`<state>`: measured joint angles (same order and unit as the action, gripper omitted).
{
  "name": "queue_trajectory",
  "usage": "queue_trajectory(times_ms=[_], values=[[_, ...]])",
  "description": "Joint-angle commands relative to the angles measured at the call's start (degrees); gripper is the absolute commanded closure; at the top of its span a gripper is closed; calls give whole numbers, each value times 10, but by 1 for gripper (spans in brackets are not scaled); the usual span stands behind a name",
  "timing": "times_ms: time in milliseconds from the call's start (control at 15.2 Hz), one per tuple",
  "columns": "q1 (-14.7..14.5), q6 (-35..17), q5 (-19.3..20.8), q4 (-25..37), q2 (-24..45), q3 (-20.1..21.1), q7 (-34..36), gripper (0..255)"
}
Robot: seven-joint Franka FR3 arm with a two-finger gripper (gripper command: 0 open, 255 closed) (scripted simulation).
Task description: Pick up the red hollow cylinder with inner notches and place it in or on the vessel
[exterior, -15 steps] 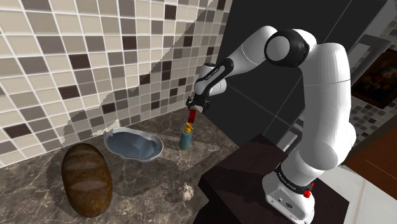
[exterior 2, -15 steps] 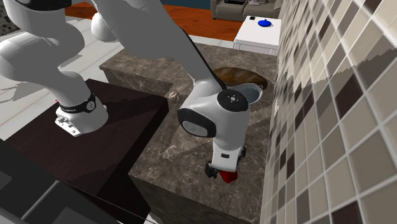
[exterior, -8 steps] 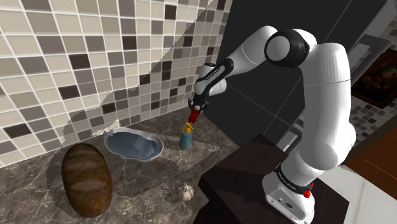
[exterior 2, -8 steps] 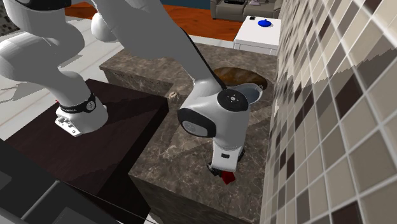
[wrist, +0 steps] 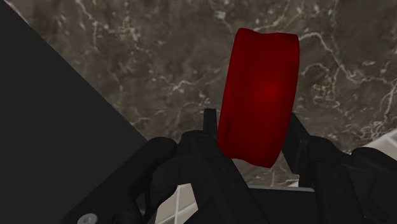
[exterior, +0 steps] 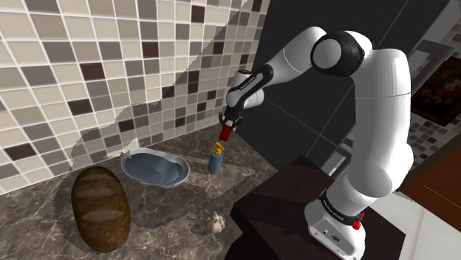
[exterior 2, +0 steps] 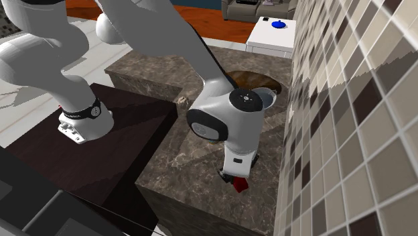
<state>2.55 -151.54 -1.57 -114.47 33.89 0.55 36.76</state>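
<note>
The red cylinder point(wrist: 261, 95) sits clasped between my two black fingers point(wrist: 207, 127), with the marble counter behind it. In the shoulder view my gripper point(exterior: 225, 127) is shut on the red cylinder point(exterior: 224, 134) near the tiled wall's end, just behind a small blue and yellow bottle point(exterior: 215, 159). The vessel, a shallow blue-grey bowl point(exterior: 154, 168), lies on the counter toward the shoulder view's left of the gripper. In the second exterior view the red cylinder point(exterior 2: 240, 184) peeks out under the white hand, close to the counter's near edge. Whether it is clear of the counter I cannot tell.
A large brown bread loaf point(exterior: 101, 207) lies on the counter nearer than the bowl at the shoulder view's left. A small pale garlic bulb stands near the dark stand point(exterior: 288, 199). The tiled wall point(exterior: 111, 66) runs along the counter's back. The counter ends just past the gripper.
The fingers stood open around the red cylinder a second ago and have shut on it. Since then the forearm and hand have risen slightly.
</note>
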Motion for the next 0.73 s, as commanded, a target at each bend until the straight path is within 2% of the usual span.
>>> queue_trajectory(times_ms=[0,660], values=[[1,11,0,-2,-13,0,-1,255],[1,66,1,-9,-76,-1,1,255]])
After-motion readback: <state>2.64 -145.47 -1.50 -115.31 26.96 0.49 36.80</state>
